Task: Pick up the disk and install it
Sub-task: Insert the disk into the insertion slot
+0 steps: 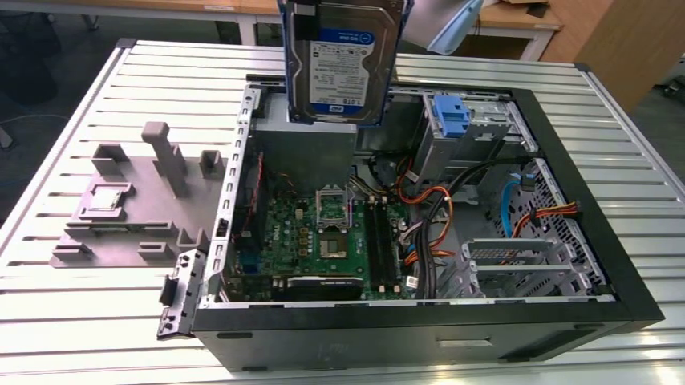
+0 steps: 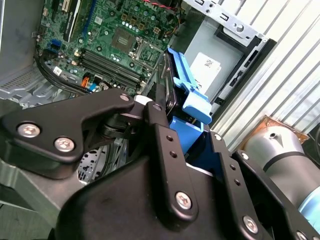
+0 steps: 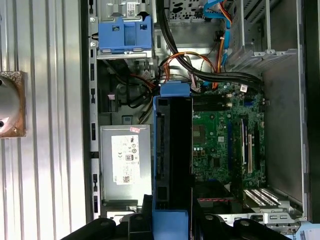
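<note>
Above the open black computer case [image 1: 428, 333], we record one disk [image 1: 340, 64]: flat silver hard drive, white-and-blue label, blue plastic rails, hanging upright. Black gripper [image 3: 170, 222]: clamped on the disk's edges.

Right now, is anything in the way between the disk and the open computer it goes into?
Nothing visible blocks it. The gripper holds the disk in the air above the open computer case, with only empty space below it. Orange and black cables lie inside, beside the blue latch.
</note>
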Controlling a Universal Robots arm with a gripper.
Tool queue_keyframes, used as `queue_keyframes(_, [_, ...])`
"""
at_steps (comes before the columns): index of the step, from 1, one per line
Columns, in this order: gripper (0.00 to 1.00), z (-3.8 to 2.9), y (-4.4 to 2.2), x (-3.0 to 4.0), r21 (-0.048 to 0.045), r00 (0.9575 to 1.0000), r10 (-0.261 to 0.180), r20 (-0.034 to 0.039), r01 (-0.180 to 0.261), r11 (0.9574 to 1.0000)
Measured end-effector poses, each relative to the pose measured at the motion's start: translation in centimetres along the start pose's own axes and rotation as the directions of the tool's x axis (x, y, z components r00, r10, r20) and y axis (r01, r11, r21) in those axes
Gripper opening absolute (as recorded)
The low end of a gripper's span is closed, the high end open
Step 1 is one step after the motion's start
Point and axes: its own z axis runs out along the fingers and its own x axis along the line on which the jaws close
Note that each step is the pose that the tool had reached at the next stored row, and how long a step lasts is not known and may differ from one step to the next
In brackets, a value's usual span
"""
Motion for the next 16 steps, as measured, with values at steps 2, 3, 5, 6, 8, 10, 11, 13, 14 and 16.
queue_keyframes(2, [0.37, 0.0, 0.17, 0.01, 0.0, 1.0, 0.0, -0.0001, 0.0, 1.0])
queue_keyframes(3, [0.37, 0.0, 0.18, -0.01, 0.0, 1.0, 0.0, 0.0, 0.0, 1.0])
queue_keyframes(5, [0.37, 0.0, 0.18, -0.06, -0.0001, 1.0, 0.0, -0.0001, 0.0, 1.0])
queue_keyframes(6, [0.37, 0.0, 0.18, -0.09, 0.0, 1.0, 0.0, -0.0001, 0.0, 1.0])
queue_keyframes(8, [0.37, 0.0, 0.18, -0.13, 0.0, 1.0, 0.0, -0.0001, 0.0, 1.0])
queue_keyframes(10, [0.37, 0.0, 0.18, -0.16, 0.0, 1.0, 0.0, 0.0, 0.0, 1.0])
queue_keyframes(11, [0.37, 0.0, 0.18, -0.17, 0.0, 1.0, 0.0, 0.0, 0.0, 1.0])
queue_keyframes(13, [0.37, 0.0, 0.21, -0.19, 0.0, 1.0, 0.0, 0.0, 0.0, 1.0])
queue_keyframes(14, [0.37, 0.0, 0.23, -0.2, 0.0, 1.0, 0.0, 0.0, 0.0, 1.0])
queue_keyframes(16, [0.37, 0.0, 0.26, -0.24, 0.0, 1.0, 0.0, -0.0001, 0.0, 1.0])
